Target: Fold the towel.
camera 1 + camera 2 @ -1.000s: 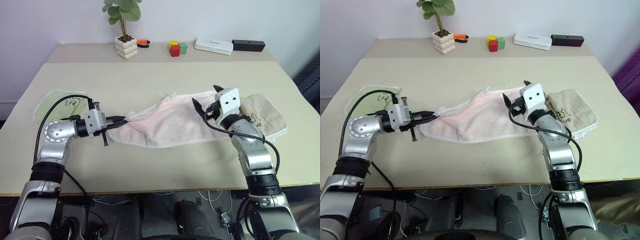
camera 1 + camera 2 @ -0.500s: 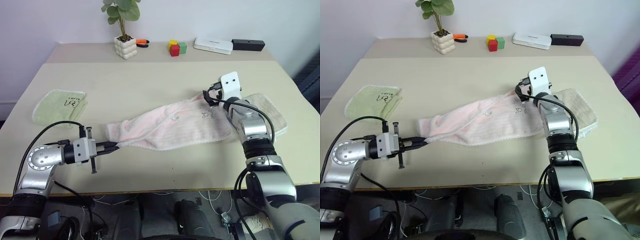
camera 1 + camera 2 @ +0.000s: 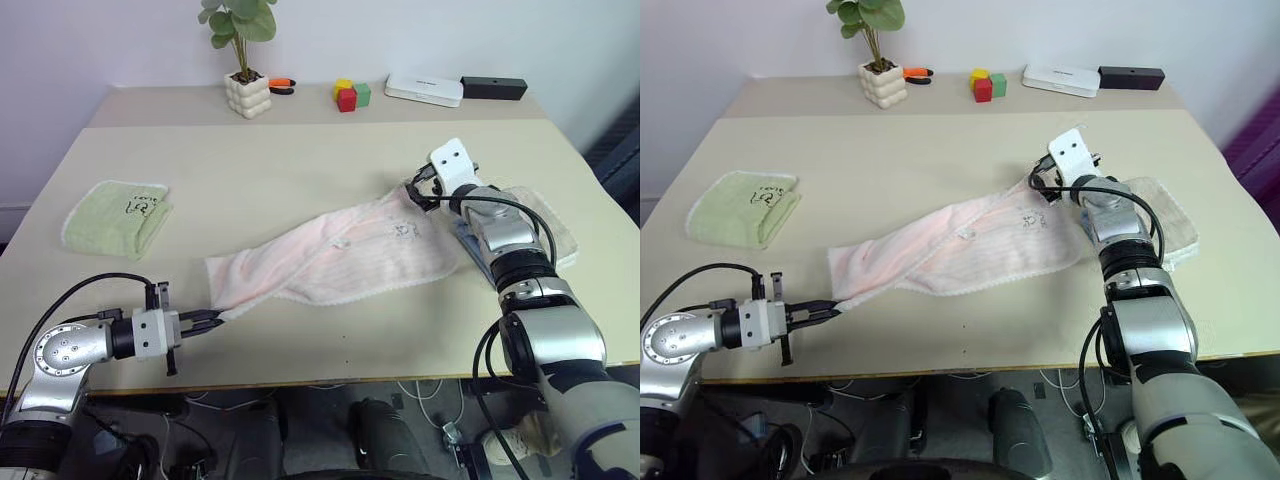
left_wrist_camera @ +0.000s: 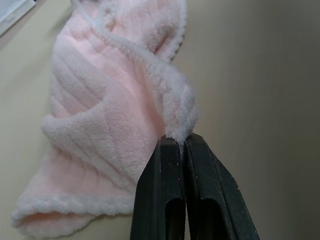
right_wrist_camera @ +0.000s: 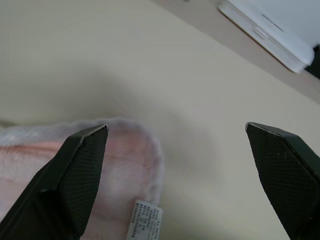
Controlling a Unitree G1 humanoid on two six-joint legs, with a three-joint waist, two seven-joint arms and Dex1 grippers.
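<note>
Towel: pink, soft, limp; lower-left corner is clamped by left pincer; right pincer wide open, empty, poised over upper-right corner.

Pale pink towel with white stitched edging and faint ribbing, pinched by the left gripper with black fingers, light green towel beyond it, beige towel beside the white-cased right gripper, red, yellow, green blocks far beyond.

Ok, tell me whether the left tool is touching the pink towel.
Touching. The left wrist view shows the left tool shut on a bunched white edge of the pink towel, the cloth pinched right between its fingertips.
</note>
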